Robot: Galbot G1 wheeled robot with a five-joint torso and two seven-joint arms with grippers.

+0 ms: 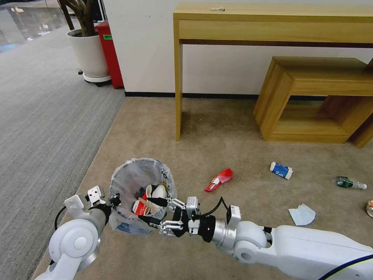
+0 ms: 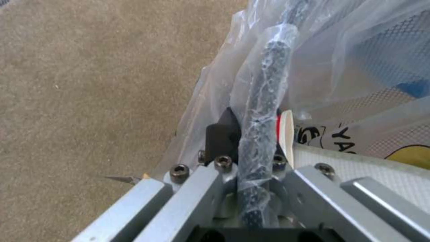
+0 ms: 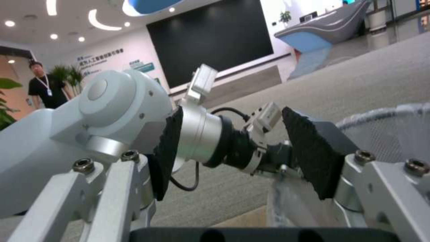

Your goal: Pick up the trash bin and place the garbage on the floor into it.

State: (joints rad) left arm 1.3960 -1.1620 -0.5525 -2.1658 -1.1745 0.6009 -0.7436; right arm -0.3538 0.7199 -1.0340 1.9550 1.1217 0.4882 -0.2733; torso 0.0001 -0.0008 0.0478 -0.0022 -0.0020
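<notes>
Left gripper [image 1: 115, 200] is clenched on the rim of the trash bin [image 1: 132, 175]; in the left wrist view the bag-wrapped black rim runs straight between its dark pads [image 2: 222, 132]. The bin sits at the robot's front left over the beige floor [image 1: 233, 132]; whether its base rests on the carpet cannot be told. Right gripper [image 1: 152, 210] hangs over the bin's near-right edge, jaws released and spread, nothing between them. Inside the bin: white slippers [image 1: 154, 193] and a red crushed cup [image 1: 139, 208], directly under the spread fingers. Remaining garbage lies to the robot's right of the bin, so the right arm is the nearer one. Nearest is a crumpled red wrapper [image 1: 219, 179], its long axis slanting away and rightward; further right a blue-white cup [image 1: 281, 170] on its side, a blue mask [image 1: 302, 214] flat on the carpet, and a small bottle [image 1: 350, 182] near the edge. Judgement: the red wrapper needs jaws set across its narrow width.
</notes>
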